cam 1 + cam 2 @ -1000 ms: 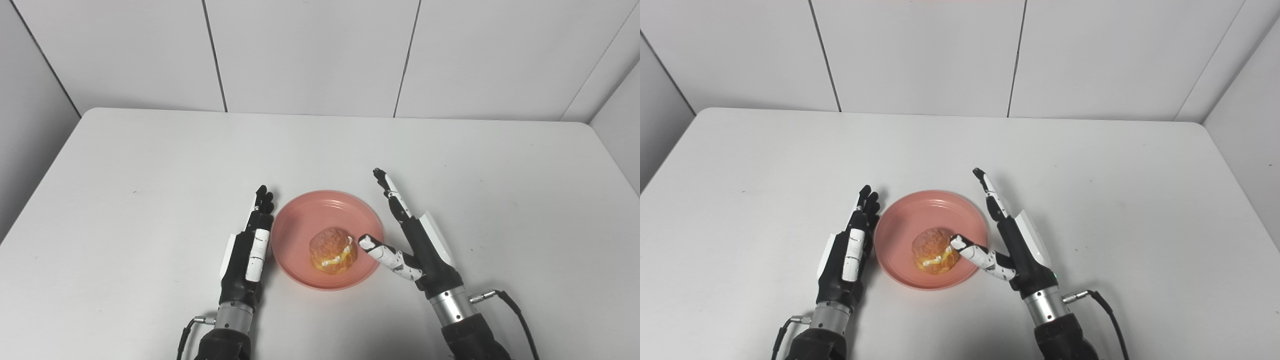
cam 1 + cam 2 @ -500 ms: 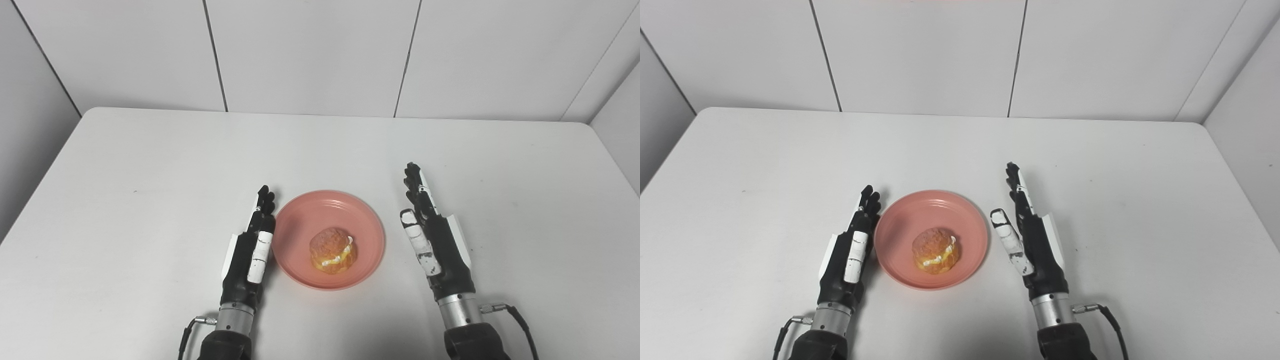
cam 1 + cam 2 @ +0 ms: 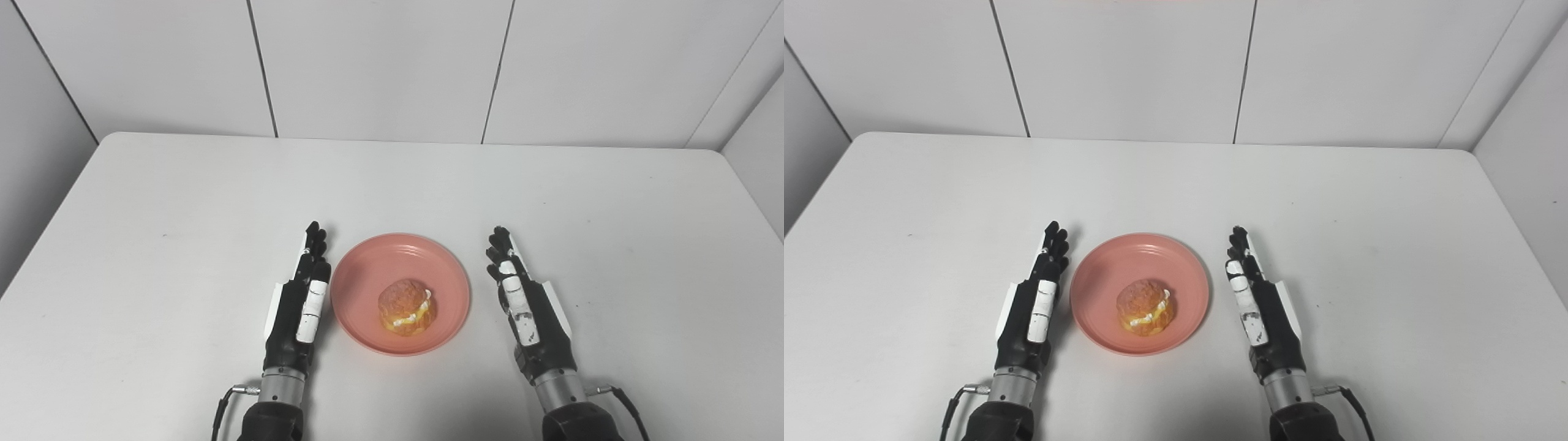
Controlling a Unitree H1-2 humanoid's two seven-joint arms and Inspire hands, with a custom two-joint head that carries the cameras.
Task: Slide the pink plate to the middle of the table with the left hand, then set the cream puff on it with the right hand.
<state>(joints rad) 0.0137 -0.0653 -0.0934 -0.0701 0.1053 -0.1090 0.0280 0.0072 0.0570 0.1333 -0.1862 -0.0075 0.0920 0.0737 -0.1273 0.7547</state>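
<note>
Puff [image 3: 407, 306] sits on plate [image 3: 367, 275] between empty hands.

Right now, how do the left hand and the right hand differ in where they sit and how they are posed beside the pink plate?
The left hand lies on the plate's left side, close to the rim of the pink plate; the right hand lies on its right side with a clearer gap of bare table. The left hand's fingertips lean slightly right, the right hand's slightly left. Both are open, fingers extended, holding nothing, and neither touches the cream puff on the plate.

The cream puff [image 3: 407, 307] sits on the plate [image 3: 367, 275], between the left hand [image 3: 298, 308] and right hand [image 3: 531, 312], apparently untouched.
</note>
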